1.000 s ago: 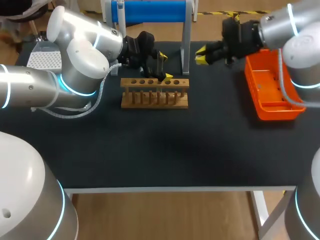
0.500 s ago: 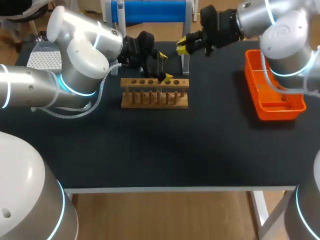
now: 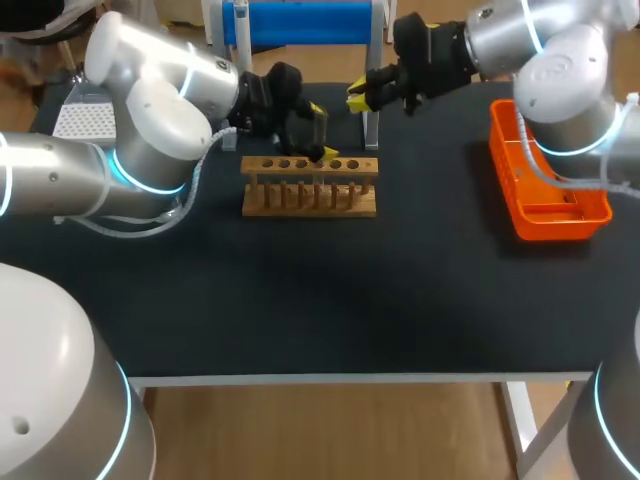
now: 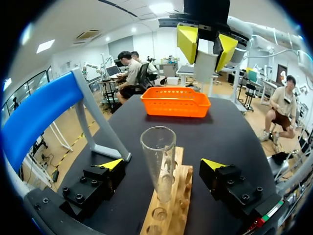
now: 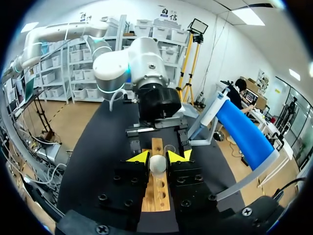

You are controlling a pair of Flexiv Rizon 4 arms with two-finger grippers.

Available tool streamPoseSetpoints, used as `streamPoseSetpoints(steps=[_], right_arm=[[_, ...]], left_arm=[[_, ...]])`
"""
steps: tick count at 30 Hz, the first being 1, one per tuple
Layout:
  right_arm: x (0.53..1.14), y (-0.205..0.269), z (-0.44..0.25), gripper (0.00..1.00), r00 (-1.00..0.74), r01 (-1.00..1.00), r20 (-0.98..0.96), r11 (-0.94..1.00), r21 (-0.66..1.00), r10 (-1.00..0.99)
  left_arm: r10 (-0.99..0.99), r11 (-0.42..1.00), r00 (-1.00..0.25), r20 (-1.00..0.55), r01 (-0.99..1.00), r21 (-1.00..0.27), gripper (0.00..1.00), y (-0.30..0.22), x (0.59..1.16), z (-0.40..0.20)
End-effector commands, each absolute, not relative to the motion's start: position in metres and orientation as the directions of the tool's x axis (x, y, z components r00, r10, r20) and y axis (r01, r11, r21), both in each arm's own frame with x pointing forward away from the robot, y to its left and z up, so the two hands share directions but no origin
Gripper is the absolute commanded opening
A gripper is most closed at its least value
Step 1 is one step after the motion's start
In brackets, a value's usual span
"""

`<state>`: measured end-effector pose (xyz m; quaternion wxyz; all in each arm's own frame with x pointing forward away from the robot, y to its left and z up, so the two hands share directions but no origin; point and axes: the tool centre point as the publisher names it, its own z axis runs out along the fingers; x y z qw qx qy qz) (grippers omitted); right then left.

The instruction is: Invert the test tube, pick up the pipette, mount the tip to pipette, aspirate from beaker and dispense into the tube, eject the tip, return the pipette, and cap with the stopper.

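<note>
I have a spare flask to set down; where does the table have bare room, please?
Bare: the table front, before the test tube rack, and the strip between rack and orange basket. Crowded: the back, with left gripper and right gripper by the rack.

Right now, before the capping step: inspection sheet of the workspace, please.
Surface: black table.
Job's things: test tube upright, mouth up, in the wooden rack; white stopper held above the table.
Clutter: orange basket; blue roller stand; white perforated tray.
Grippers: left gripper open, fingers either side of the tube, not touching it; right gripper shut on the stopper.
Cables: grey hose along the left arm; cable from the right arm over the basket.
Surroundings: lab with people, storage shelves and a tripod.
</note>
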<state>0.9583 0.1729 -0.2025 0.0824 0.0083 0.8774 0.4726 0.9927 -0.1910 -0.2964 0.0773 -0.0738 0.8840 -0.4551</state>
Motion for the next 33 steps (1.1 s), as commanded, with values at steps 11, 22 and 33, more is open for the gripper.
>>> streamPoseSetpoints(steps=[11, 22, 33], right_arm=[[0.957, 0.177, -0.200, 0.00, -0.987, -0.060, -0.132, 0.551, 0.832, 0.092], [0.967, 0.198, -0.196, 0.00, -0.989, -0.045, -0.115, 0.533, 0.845, 0.098], [0.974, 0.209, -0.207, 0.00, -0.989, -0.038, -0.110, 0.539, 0.842, 0.103]], left_arm=[[-0.208, 0.589, -0.974, -0.087, -0.054, -0.806, 1.00, -0.187, 0.988, -0.288], [-0.208, 0.589, -0.974, -0.087, -0.054, -0.806, 1.00, -0.187, 0.988, -0.288], [-0.208, 0.589, -0.974, -0.087, -0.054, -0.806, 1.00, -0.187, 0.988, -0.288]])
